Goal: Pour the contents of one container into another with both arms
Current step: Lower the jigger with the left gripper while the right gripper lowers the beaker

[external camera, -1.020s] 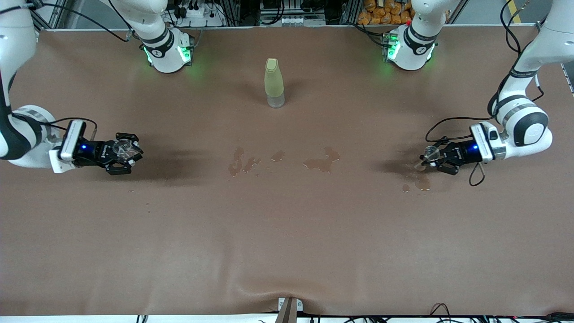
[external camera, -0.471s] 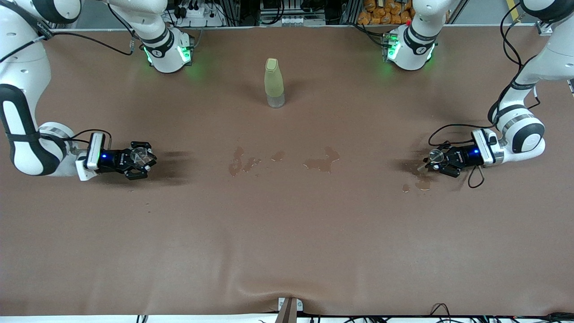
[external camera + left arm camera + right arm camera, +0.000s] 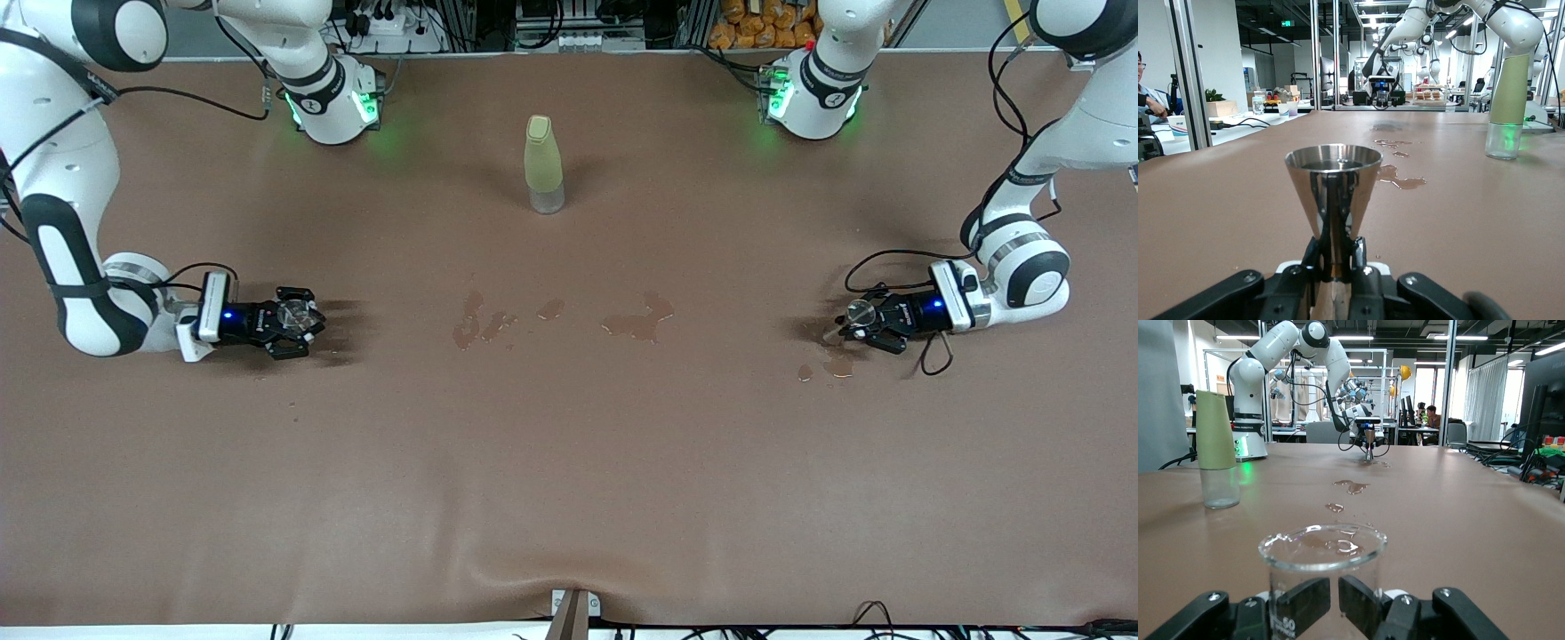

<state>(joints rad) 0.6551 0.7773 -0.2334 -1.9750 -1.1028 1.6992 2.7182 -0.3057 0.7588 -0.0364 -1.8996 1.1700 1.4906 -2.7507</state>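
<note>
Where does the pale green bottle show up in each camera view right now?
Front view: the bottle stands upright mid-table, between the two arm bases, farther from the camera than the spilled puddles.
Left wrist view: the bottle stands upright at the picture's edge.
Right wrist view: the bottle stands upright, past the glass beaker.
Shared landmark: the puddles, seen in all three.

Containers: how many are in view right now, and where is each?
3. A steel jigger in the left gripper; a glass beaker in the right gripper; a green-sleeved bottle upright on the table between the bases. None appears hidden.
</note>
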